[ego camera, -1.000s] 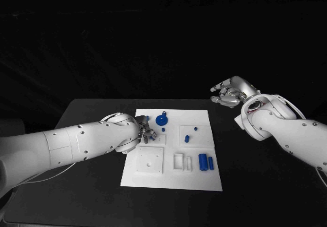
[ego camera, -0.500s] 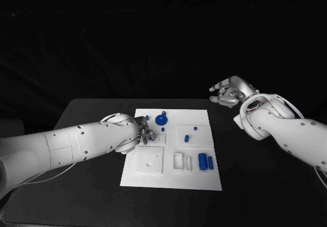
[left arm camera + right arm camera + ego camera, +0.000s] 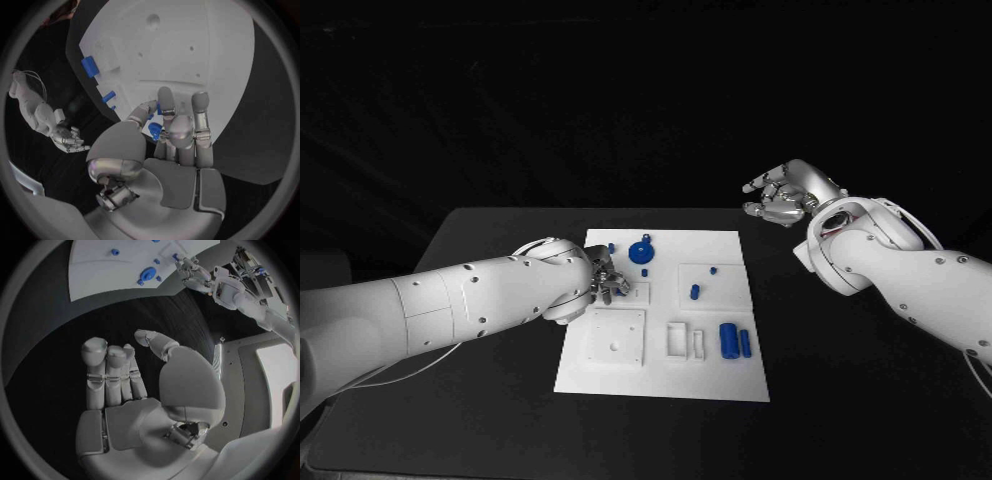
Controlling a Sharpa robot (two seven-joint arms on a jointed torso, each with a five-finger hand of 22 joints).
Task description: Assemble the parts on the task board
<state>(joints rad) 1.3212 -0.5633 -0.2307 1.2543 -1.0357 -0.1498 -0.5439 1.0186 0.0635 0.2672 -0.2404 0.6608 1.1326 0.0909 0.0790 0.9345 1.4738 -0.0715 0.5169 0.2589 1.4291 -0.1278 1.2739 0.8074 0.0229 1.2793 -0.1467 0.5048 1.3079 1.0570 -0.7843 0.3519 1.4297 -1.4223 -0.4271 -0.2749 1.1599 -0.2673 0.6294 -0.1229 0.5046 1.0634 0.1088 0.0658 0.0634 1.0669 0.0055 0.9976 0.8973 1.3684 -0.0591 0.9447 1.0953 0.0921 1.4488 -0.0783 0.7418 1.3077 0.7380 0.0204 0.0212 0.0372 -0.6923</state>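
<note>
The white task board (image 3: 668,370) lies in the middle of the black table. My left hand (image 3: 607,283) hovers low over the board's left side, by a raised square block (image 3: 639,293). It pinches a small blue part (image 3: 155,131) between thumb and fingers. A round blue part (image 3: 642,252) sits at the board's back, also seen as the round blue part (image 3: 148,274). Two small blue pegs (image 3: 695,292) stand in the right-hand block. Two blue cylinders (image 3: 730,340) lie at the front right. My right hand (image 3: 783,195) hangs raised beyond the board's back right corner, fingers apart and empty.
A square white block (image 3: 617,338) and a slotted white block (image 3: 685,340) occupy the board's front half. Bare black table (image 3: 848,380) surrounds the board on all sides. My right arm (image 3: 891,270) crosses above the table's right part.
</note>
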